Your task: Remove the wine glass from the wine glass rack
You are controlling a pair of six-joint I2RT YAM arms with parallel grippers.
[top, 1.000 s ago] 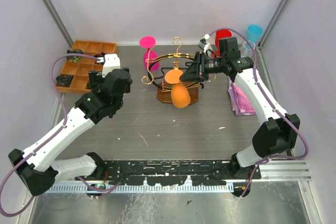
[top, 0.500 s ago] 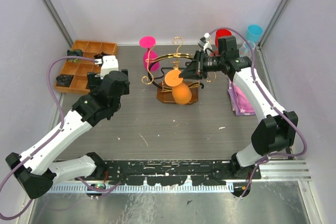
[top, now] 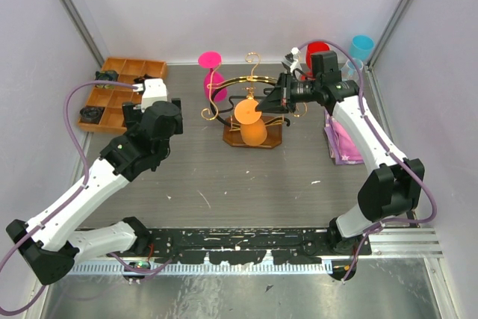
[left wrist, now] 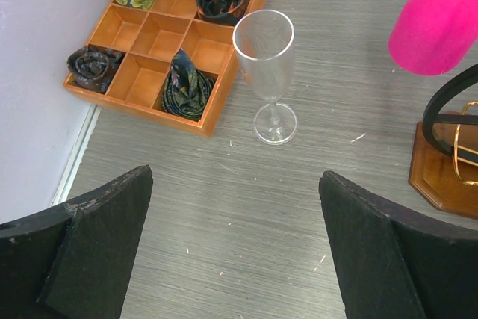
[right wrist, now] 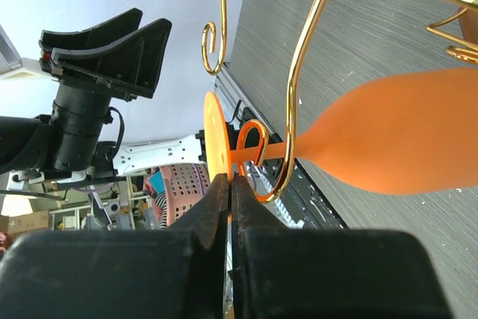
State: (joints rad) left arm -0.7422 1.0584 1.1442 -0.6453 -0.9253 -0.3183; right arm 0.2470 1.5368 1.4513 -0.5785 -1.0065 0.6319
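From above, my right gripper (top: pixel 269 102) is reaching in at the right side of the wine glass rack (top: pixel 275 137). The orange wine glass (top: pixel 254 132) is hanging upside down from the rack, with its bowl over the front of the rack's base. A second ago that bowl was swinging further out in front of the base. My left gripper (top: pixel 153 104) is hovering well to the left of the rack, having drifted slightly further from it.

Through my left wrist, my left gripper (left wrist: pixel 235 177) is standing wide apart, gripping nothing. A clear flute (left wrist: pixel 265 65) is standing upright left of the rack (left wrist: pixel 433 177), just beside the wooden tray (left wrist: pixel 216 102).

Through my right wrist, my right gripper (right wrist: pixel 230 184) is now pressing together on the rim of the wine glass (right wrist: pixel 396 151) foot. The stem is sitting in the rack's gold hook (right wrist: pixel 299 87).
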